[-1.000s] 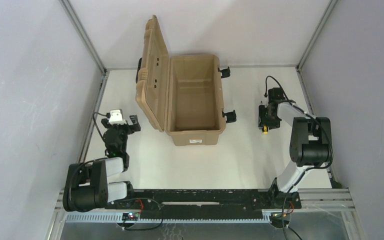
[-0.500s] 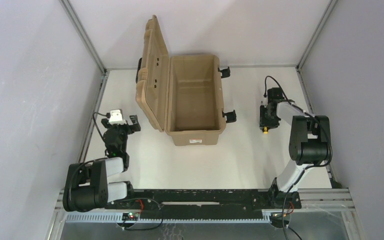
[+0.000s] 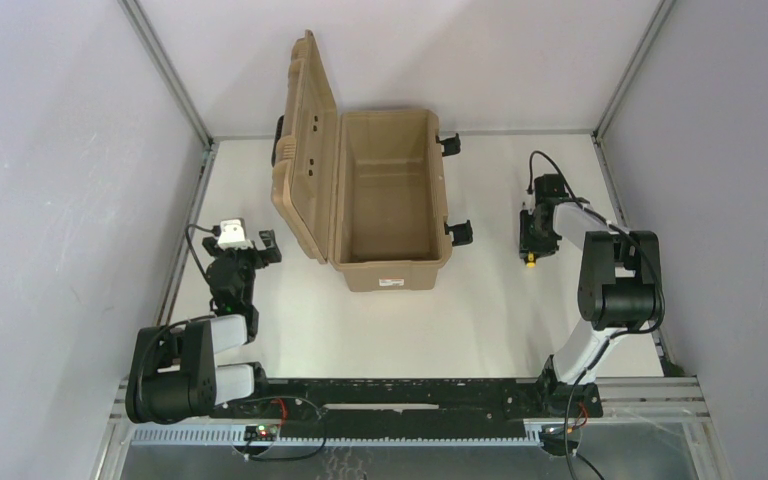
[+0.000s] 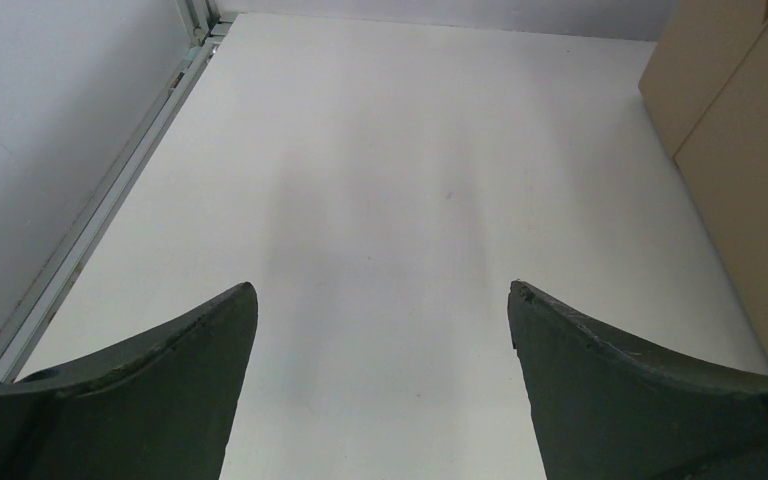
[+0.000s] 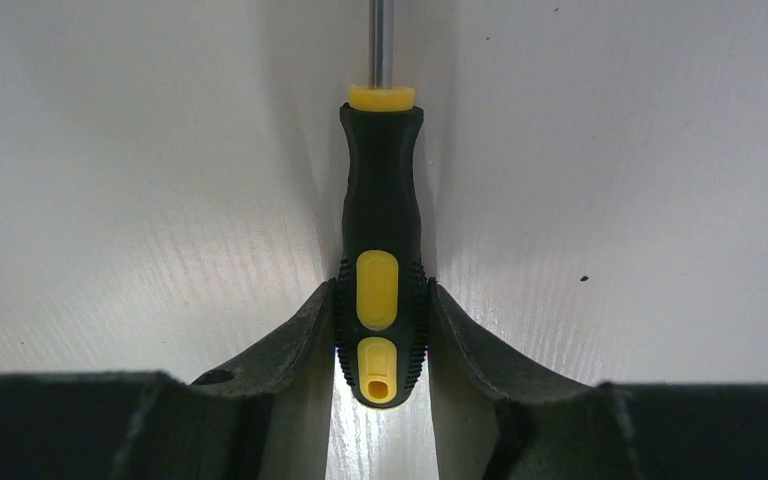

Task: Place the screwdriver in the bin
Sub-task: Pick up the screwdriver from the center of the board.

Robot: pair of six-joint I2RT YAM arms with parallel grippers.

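The screwdriver (image 5: 380,200) has a black-and-yellow handle and a thin metal shaft that points away from the camera. It lies low over the white table right of the bin. My right gripper (image 5: 380,290) is shut on the rear of its handle, a finger pressed on each side. In the top view the right gripper (image 3: 531,235) covers most of the screwdriver (image 3: 530,263). The tan bin (image 3: 390,275) stands open in the middle, its lid (image 3: 305,150) raised on the left. My left gripper (image 4: 380,300) is open and empty over bare table, left of the bin (image 4: 750,150).
Black latches (image 3: 457,232) stick out of the bin's right side, between the bin and the right gripper. Metal rails (image 3: 185,250) edge the table left and right, with grey walls behind. The left gripper (image 3: 235,243) sits near the left rail.
The right gripper has shifted very slightly to the right at the screwdriver. The left arm and the bin have not moved.
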